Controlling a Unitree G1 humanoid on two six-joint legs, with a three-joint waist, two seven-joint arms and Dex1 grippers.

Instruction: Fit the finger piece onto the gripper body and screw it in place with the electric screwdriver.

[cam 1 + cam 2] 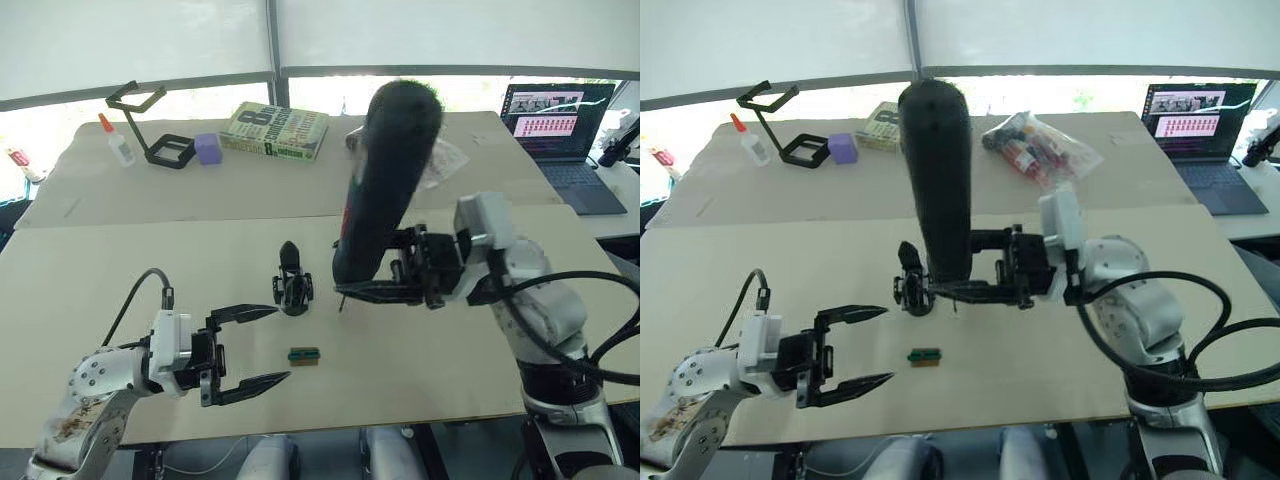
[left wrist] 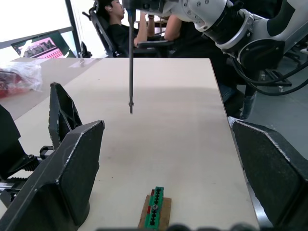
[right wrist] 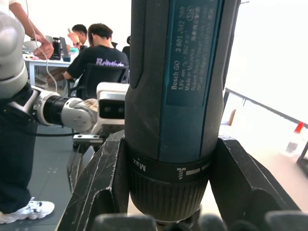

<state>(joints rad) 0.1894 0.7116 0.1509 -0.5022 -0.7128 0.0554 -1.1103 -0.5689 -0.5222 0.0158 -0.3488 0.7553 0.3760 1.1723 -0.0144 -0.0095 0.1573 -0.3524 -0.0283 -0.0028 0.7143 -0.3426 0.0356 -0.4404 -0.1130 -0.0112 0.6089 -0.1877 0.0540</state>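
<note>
1. Big beige tabletop (image 1: 150, 260) with bright windows behind it is what we're working over, and a second table at the back carries the clutter.
2. Our right gripper (image 1: 385, 285) is clenched around the long, thick, dark-blue-black electric screwdriver (image 1: 385, 180), holding it upright near its lower collar. From the right wrist we can see both fingers pressed against the barrel.
3. Its thin metal bit (image 2: 130, 57) points straight down and hangs above the bare table, not touching anything.
4. The chunky black gripper body with a pointed finger sticking up (image 1: 291, 280) stands on the table just left of the screwdriver's tip, close but apart from it.
5. Our left gripper (image 1: 250, 348) is spread wide and holding nothing, low over the table in front of the gripper body.
6. A tiny green-and-brown block (image 1: 304, 355) lies flat just to the right of its fingertips.
7. We honestly can't pick out a separate loose finger piece.
8. Back table: a green book (image 1: 275, 130), a small purple cube (image 1: 208, 148), a glue bottle (image 1: 119, 142), a clear bag of small items (image 1: 1040, 145), plus an open laptop (image 1: 560, 125) on the right.
</note>
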